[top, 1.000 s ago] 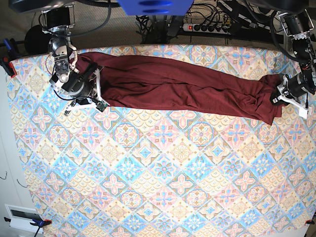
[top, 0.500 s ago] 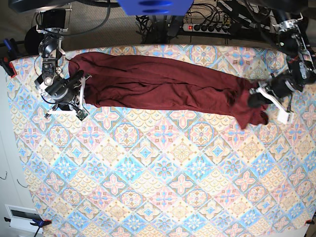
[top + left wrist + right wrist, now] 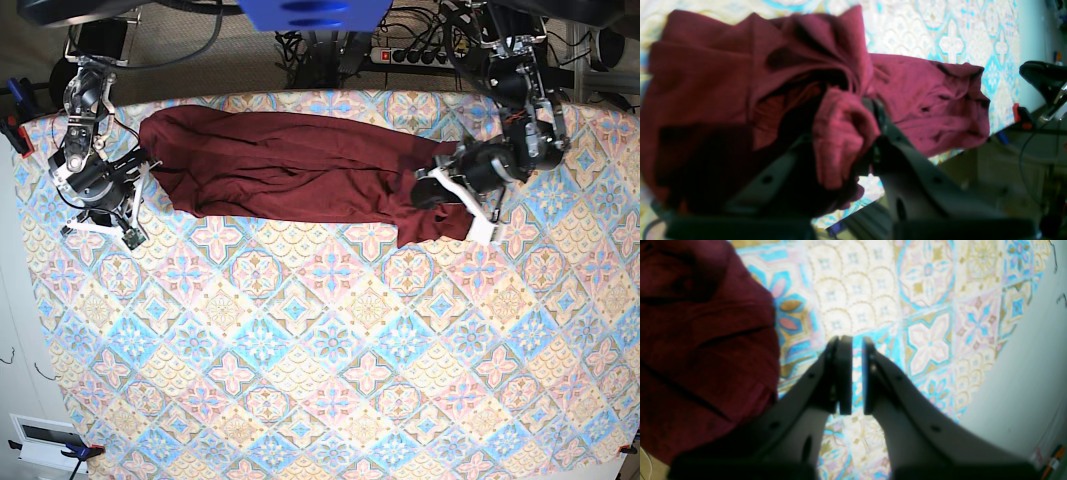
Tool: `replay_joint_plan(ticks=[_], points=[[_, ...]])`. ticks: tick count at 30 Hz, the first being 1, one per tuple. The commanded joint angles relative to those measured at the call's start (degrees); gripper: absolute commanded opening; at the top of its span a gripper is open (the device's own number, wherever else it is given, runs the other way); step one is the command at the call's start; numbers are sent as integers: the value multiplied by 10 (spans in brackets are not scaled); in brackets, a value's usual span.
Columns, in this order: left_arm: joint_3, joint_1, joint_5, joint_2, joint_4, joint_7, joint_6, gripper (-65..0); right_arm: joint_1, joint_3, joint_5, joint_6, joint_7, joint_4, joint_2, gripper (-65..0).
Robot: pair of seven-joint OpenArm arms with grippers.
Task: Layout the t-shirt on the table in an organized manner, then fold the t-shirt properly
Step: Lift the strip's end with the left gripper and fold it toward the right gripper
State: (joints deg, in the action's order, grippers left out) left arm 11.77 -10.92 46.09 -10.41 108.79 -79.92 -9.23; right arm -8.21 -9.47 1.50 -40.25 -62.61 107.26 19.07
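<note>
Patterned table (image 3: 330, 380), far edge: t-shirt (image 3: 290, 165) in a long strip, folding step; left gripper (image 3: 853, 150) clamps a fold, right gripper (image 3: 857, 380) near-closed, seemingly empty; next, fold the held end over along the strip.

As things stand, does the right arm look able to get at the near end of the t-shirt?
Probably yes. The right tool hangs shut and empty just beside that end of the t-shirt, with only bare table between them; nothing blocks it, though its jaws must open first.
</note>
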Motion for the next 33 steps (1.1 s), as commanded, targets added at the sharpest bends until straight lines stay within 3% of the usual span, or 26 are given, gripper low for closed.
replay_joint_plan(ticks=[1,6,16,24,29,33], points=[[-14,9,6,0,-4,5,-1,-650,8,-3,2,2,8,11,8,-605],[-72,9,-11,16,-28,39,-1,-650,7,-3,2,2,8,12,8,-605],[-144,9,-9,17,-52,56,-1,-650,7,-3,2,2,8,12,8,-605],[-146,6,4,17,20,59,-2,-509,7,-2,2,2,8,11,8,-605],[-95,8,7,15,26,59,-2,-369,7,-2,2,2,8,11,8,-605],[-80,4,7,10,29,56,-2,-301,7,-2,2,2,8,11,8,-605]])
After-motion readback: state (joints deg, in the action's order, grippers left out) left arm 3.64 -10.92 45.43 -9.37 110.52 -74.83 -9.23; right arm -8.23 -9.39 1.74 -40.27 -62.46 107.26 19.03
